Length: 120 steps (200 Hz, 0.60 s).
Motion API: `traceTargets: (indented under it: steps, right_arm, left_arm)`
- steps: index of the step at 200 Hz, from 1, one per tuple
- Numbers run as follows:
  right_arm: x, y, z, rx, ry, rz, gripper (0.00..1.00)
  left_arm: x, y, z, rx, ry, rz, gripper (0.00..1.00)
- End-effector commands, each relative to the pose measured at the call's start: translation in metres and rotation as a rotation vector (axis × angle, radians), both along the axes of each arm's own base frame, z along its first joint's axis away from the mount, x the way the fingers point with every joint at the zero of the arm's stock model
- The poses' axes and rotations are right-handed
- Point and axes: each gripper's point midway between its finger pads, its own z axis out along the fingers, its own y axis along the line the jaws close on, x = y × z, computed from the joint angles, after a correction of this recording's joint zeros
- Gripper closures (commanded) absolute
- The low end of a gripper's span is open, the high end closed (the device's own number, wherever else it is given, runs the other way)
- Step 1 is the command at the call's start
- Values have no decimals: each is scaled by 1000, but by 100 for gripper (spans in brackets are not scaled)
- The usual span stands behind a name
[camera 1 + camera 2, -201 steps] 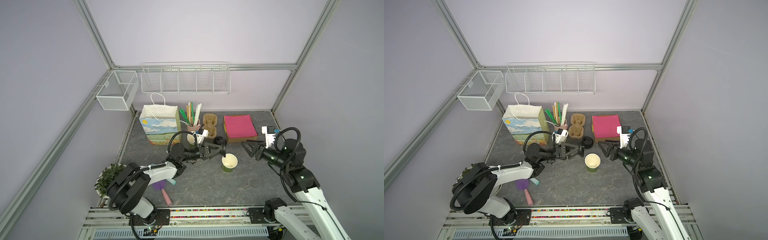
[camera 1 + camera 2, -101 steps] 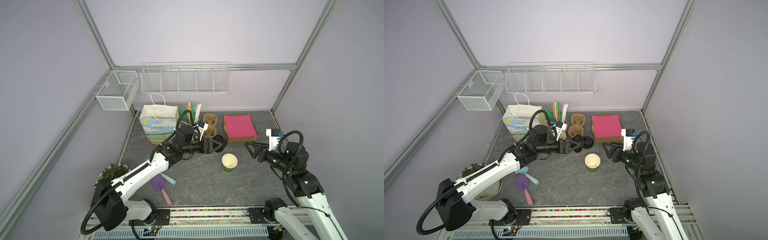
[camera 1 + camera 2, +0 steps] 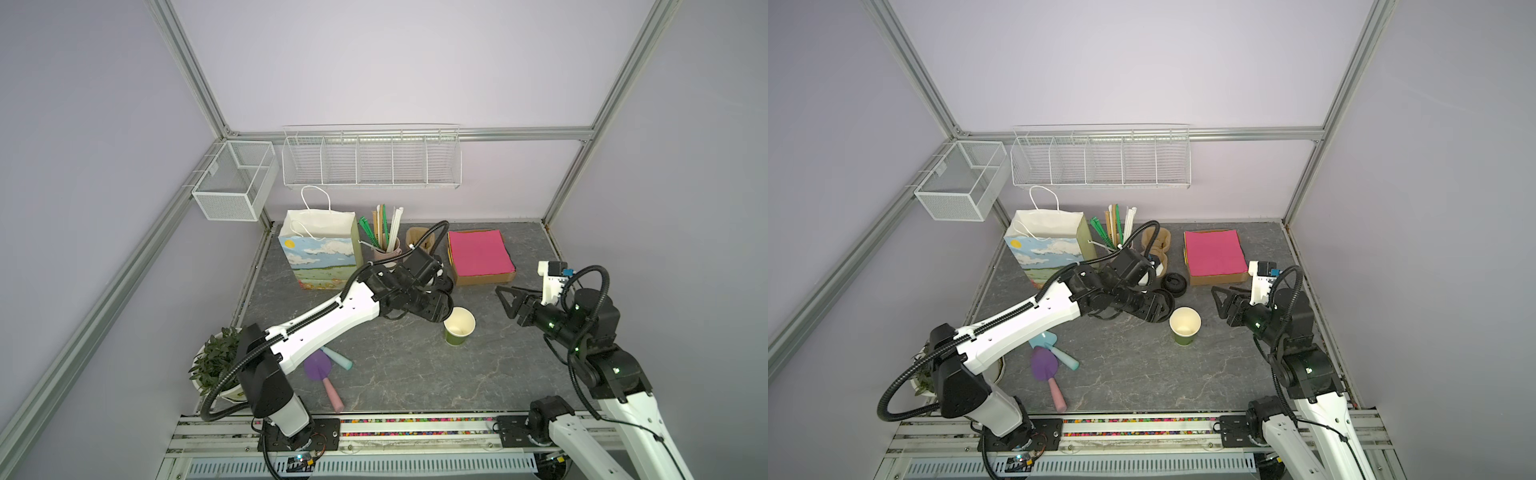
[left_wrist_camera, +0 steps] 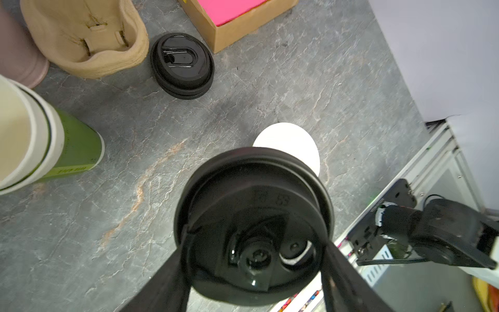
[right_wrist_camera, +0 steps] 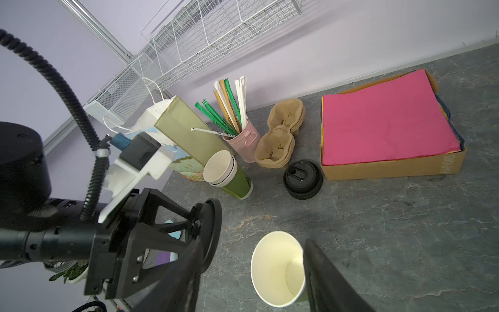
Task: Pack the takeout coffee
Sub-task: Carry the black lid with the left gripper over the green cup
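While left end effector point(image 4: 255, 235) clamps lid point(image 4: 253, 183), arm point(image 3: 332, 320) outstretched beside cup point(image 3: 458, 328).

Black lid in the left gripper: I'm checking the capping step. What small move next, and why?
Probably ease the left gripper toward the green cup and level the black lid over its rim: the lid stands tilted beside the cup, which is uncapped.

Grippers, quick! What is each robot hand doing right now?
Left gripper: closed on a black lid.
Right gripper: open, holding nothing.
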Motion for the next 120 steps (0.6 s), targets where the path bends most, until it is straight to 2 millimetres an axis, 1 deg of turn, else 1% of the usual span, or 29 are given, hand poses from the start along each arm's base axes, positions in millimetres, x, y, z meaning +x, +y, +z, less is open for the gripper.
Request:
traceTargets:
  steps: [1,22,53,84,120]
  right_arm:
    - [-2,-6,3,-22,-18,-23,38]
    - [-4,-8,4,-27,-23,-33,38]
    - [-7,-11,7,-33,-32,-43,38]
    - [-10,-15,9,-39,-37,-59,38]
    - [-14,-17,12,-40,-50,-65,38]
  left_arm:
    - [-9,9,-11,201,-44,-68,53]
    - [-13,-6,-12,248,-64,-107,51]
    - [-13,-22,-23,319,-74,-142,52]
    - [-9,-30,-34,373,-76,-150,52]
    - [-5,-45,-41,370,-63,-160,52]
